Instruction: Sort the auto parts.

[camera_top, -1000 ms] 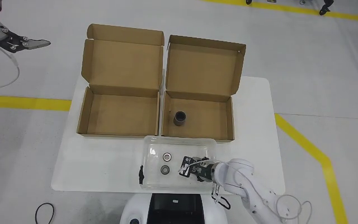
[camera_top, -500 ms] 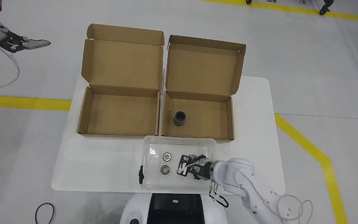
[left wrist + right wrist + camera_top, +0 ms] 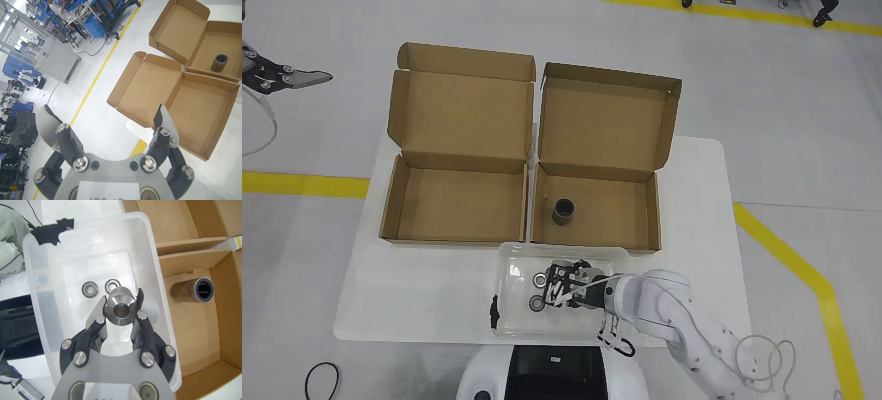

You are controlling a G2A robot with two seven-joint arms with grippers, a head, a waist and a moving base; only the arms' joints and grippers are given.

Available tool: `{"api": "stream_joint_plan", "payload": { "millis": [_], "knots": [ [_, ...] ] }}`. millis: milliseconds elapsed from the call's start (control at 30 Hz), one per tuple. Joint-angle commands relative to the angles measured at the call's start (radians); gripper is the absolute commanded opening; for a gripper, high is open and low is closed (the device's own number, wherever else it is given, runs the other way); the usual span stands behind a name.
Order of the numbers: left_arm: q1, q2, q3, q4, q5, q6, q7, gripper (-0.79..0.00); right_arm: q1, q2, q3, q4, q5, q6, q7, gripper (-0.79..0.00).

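Desk [image 3: 692, 200]: white, smooth, carries the whole set-up.

Two open cardboard boxes, matte brown with flaps folded back, lie beyond the right gripper [image 3: 122, 297], presumably one per part type. The right box [image 3: 198, 323], just to one side of the fingers [image 3: 140, 296], holds a dark cylinder [image 3: 191, 291] standing on end, with ball rows visible in its bore. The left box [image 3: 452, 205] holds nothing.

Clear plastic bin [image 3: 149, 237]: glossy thin walls, directly beneath the fingers (the source container, I judge).

Right fingers are clamped on both flanks of a steel sleeve [image 3: 121, 311]. It is bright and machined, with a chamfered end and a through bore, and appears clear of the bin floor. It is likely bound for the left box.

Two small roller bearings [image 3: 90, 289] rest side by side on the bin floor, just past the fingertips.

Left gripper [image 3: 103, 110]: fingers spread wide with nothing between them, over the floor off the desk, left box beyond its tips.
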Motion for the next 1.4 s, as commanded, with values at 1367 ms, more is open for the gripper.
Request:
{"api": "stream_joint_plan", "payload": {
  "millis": [1367],
  "knots": [
    [0.0, 0.0, 0.0, 0.0, 0.0, 0.0, 0.0, 0.0, 0.331, -0.082, 0.061, -0.001, 0.303, 0.012, -0.577, -0.785]
  ]
}}
